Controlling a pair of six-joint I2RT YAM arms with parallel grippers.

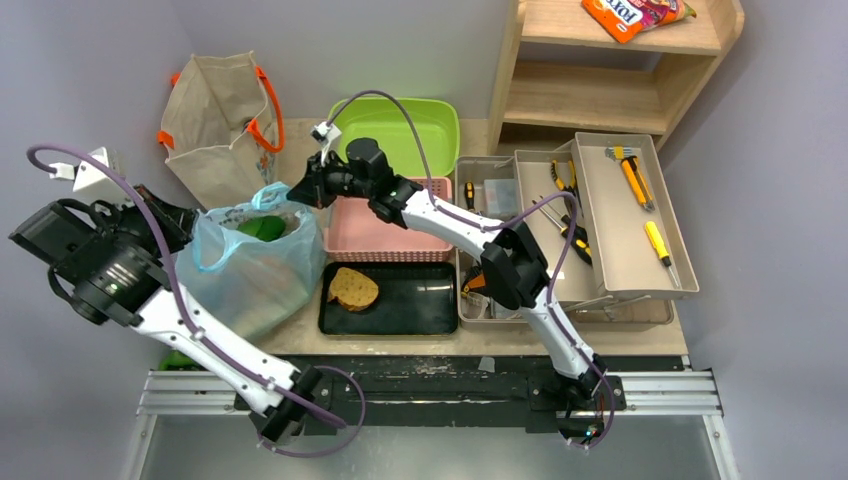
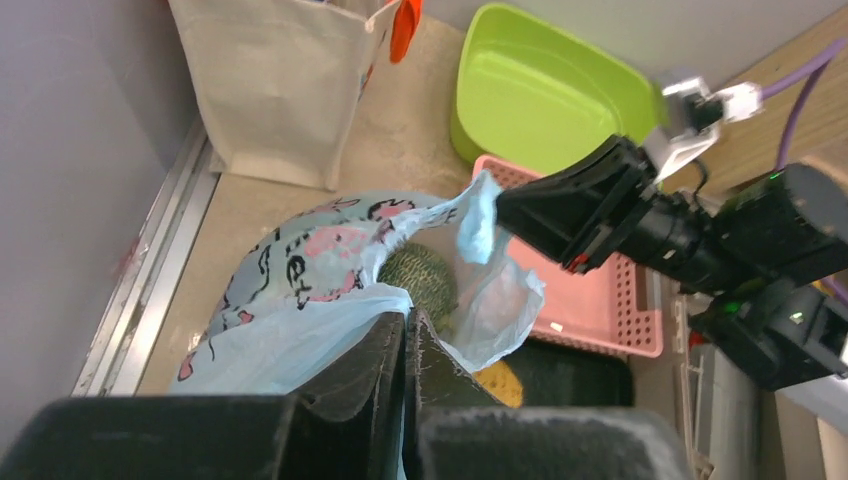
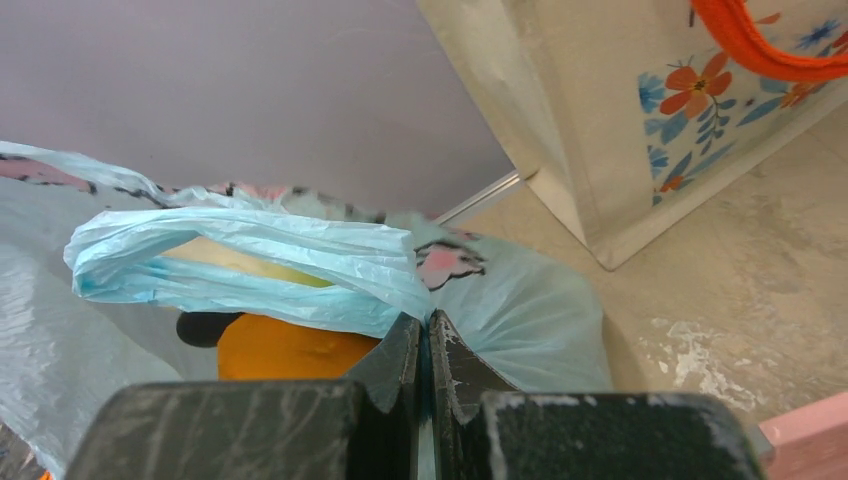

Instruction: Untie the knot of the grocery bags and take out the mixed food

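Observation:
The light-blue bag (image 1: 250, 270) with pink print stands at the table's left, its mouth held open. No knot shows. My left gripper (image 2: 405, 322) is shut on the bag's left rim (image 2: 330, 320). My right gripper (image 3: 425, 328) is shut on the bag's far handle (image 3: 300, 265); in the top view it (image 1: 300, 192) is at the bag's upper right. A round green melon (image 2: 425, 280) sits inside, and something green (image 1: 262, 228) shows in the mouth from above. An orange food (image 3: 285, 352) shows under the handle. The beige tote (image 1: 215, 125) with orange handles stands behind.
A black tray (image 1: 420, 300) holds a brown bread slice (image 1: 352, 288). Behind it stand a pink basket (image 1: 385, 235) and a green tub (image 1: 410, 125). Tool trays (image 1: 620, 215) lie at the right. A wooden shelf (image 1: 600, 90) holds an orange snack packet (image 1: 630, 12).

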